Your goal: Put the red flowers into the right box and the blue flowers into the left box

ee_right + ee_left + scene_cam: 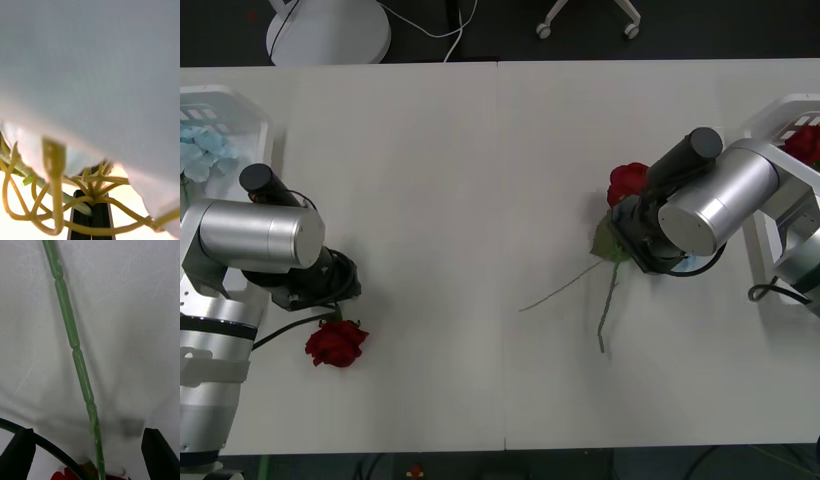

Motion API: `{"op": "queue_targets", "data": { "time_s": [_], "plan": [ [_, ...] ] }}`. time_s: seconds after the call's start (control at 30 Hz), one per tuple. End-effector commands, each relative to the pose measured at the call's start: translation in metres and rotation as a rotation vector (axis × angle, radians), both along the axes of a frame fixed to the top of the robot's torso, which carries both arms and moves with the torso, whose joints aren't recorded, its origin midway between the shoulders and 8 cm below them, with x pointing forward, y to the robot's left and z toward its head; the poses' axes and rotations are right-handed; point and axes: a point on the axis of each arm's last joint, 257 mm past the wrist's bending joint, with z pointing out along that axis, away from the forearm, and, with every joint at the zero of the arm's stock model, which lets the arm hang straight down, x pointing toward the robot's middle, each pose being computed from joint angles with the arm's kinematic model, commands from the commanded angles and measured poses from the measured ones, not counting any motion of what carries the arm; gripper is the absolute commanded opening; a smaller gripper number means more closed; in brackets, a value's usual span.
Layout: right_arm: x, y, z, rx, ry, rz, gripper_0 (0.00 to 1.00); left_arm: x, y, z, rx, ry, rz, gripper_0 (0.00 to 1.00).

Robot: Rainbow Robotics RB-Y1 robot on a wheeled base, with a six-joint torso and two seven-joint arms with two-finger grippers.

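Even bright light; right wrist close-up blurred.

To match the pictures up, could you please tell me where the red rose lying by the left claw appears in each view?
Front view: the red rose lies at lower left, its head just below the left arm.
Left wrist view: its green stem runs away between the open left claw fingers, red petals nearest the claw.
Right wrist view: not in it.
Shared landmark: the white table beneath the rose.
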Motion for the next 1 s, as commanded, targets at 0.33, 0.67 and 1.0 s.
{"op": "queue_targets", "data": {
  "time_s": [0.33, 0.67, 1.0],
  "plan": [
    [0.051, -0.038, 0.061, -0.289, -0.207, 0.302, 0.13, -0.014, -0.016, -0.020, 0.037, 0.024, -0.107, 0.00],
    [0.041, -0.074, 0.033, -0.351, -0.119, 0.274, 1.00, -0.003, -0.024, 0.002, -0.027, -0.022, -0.031, 0.00],
    [0.014, -0.065, 0.048, -0.440, -0.083, 0.421, 1.00, 0.019, -0.038, 0.071, -0.248, -0.054, 0.184, 0.00]
  ]
}}
